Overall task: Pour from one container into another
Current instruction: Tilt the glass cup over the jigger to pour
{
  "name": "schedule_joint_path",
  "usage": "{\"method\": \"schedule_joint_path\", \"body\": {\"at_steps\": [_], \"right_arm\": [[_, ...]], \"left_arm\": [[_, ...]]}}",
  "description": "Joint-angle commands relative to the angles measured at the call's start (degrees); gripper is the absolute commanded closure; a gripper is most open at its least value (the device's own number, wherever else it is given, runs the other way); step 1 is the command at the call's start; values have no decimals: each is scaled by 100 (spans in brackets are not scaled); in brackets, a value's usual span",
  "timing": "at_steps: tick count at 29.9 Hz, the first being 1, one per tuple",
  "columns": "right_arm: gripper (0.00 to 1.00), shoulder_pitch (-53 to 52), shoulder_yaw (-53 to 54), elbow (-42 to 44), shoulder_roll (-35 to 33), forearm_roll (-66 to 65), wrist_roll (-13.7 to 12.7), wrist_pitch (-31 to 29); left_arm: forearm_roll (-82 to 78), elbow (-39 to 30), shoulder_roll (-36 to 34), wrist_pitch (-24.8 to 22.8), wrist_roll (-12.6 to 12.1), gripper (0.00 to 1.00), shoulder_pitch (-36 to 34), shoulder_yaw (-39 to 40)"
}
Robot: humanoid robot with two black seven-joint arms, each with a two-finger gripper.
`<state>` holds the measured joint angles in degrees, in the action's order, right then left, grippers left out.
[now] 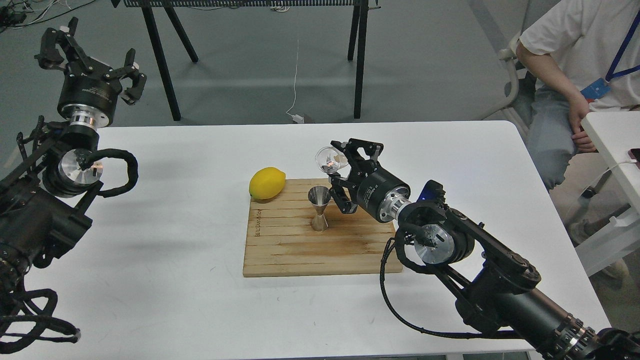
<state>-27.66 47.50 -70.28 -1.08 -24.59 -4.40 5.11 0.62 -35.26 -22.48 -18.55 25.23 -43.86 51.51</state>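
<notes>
A small clear glass cup hangs tilted on its side, mouth toward the left, held in my right gripper, which is shut on it. Just below and left of the cup stands the steel hourglass jigger, upright on the wooden cutting board. The cup is above and slightly right of the jigger's open top, not touching it. My left gripper is raised far to the left, beyond the table's back edge, open and holding nothing.
A yellow lemon lies at the board's back left corner. The white table carries the board. A seated person is at the right, with black table legs behind.
</notes>
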Motion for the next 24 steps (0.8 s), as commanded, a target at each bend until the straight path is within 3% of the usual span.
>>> {"method": "schedule_joint_path", "body": {"at_steps": [1,24], "right_arm": [[81,-38,-56,-12,11,-125,9,25],[81,-152,-452,-39,-24,-1162,9,333]], "left_arm": [[0,1,-2,0,0,0,0,-9],[0,1,-28,9,0,0,0,-9]]}}
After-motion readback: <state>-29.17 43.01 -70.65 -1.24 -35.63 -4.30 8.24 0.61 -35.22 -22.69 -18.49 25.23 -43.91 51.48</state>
